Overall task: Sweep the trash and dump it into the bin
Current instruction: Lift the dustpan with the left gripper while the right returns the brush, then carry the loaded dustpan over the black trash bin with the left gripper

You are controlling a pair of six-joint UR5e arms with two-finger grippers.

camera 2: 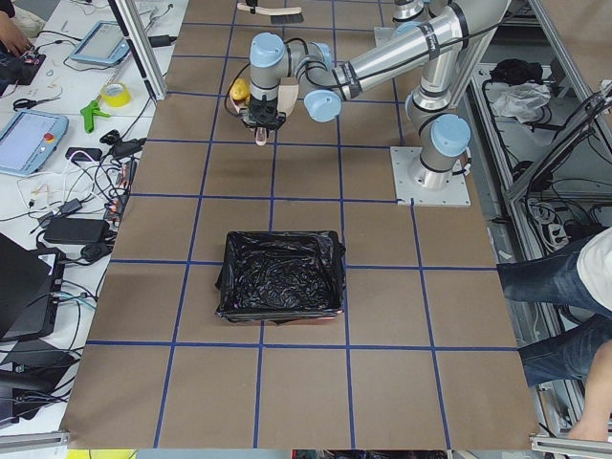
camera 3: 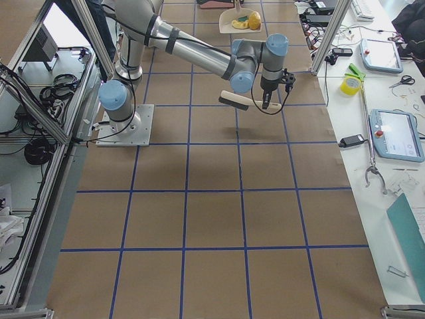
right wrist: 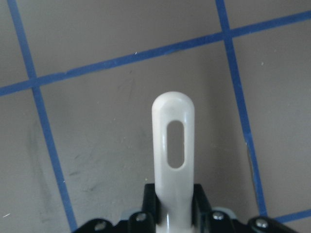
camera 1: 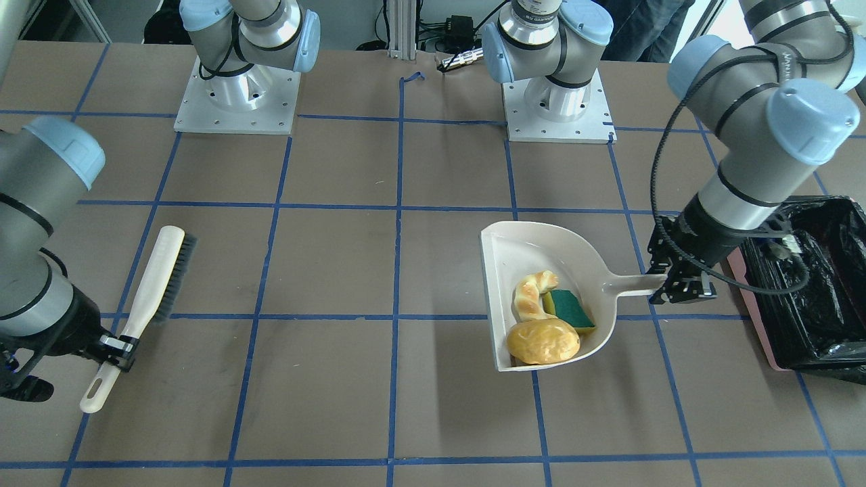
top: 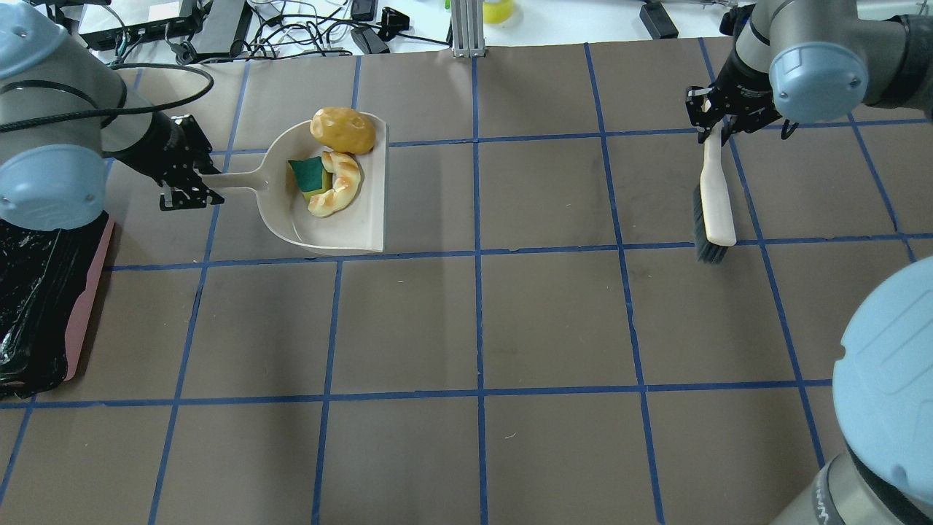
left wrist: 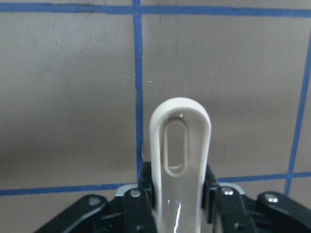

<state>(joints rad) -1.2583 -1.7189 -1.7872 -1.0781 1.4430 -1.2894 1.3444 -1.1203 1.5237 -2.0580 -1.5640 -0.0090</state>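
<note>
The left end effector [top: 191, 182] clenches the dustpan [top: 357, 226] by its handle, flat, apparently so the trash [top: 342, 131] inside cannot spill. The bin [top: 36, 292] sits near, further left. The right end effector [top: 718, 124] grips the brush [top: 718, 211] well apart, out of the way.

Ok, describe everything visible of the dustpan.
The dustpan is beige, glossy plastic: a flat scoop with raised rim and a straight handle with a hanging slot. The left gripper is shut on that handle. It sits roughly level, mouth toward the table middle, carrying the potato-like piece, croissant-like piece and sponge wedge. It is held clear of the table.
</note>
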